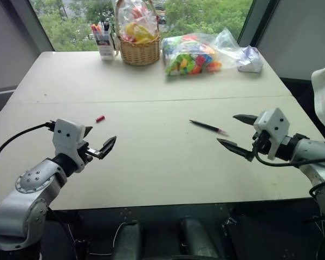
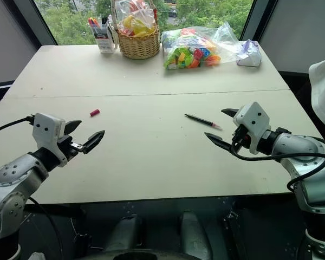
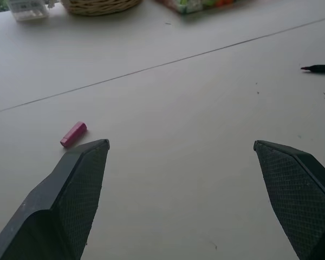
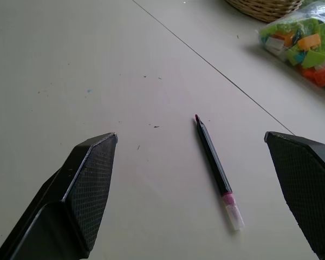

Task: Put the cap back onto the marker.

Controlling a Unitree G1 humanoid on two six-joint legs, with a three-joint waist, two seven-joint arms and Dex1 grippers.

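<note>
Nothing grasped yet: left gripper (image 1: 102,147) and right gripper (image 1: 237,133) hover spread wide, empty. Next, left takes cap (image 1: 100,118), right takes marker (image 1: 208,127).

Silver-grey jointed arms, white boxy wrist housings, black cables, left tool (image 1: 99,143) and right tool (image 1: 237,131) with black cross-hatched fingers

A wicker basket (image 1: 140,50), a pen holder (image 1: 104,42) and a bag of coloured blocks (image 1: 192,54) line the table's (image 1: 151,157) far edge.

Daylight from window (image 1: 151,11) behind table (image 1: 151,162); soft shadows, frames sharp.
</note>
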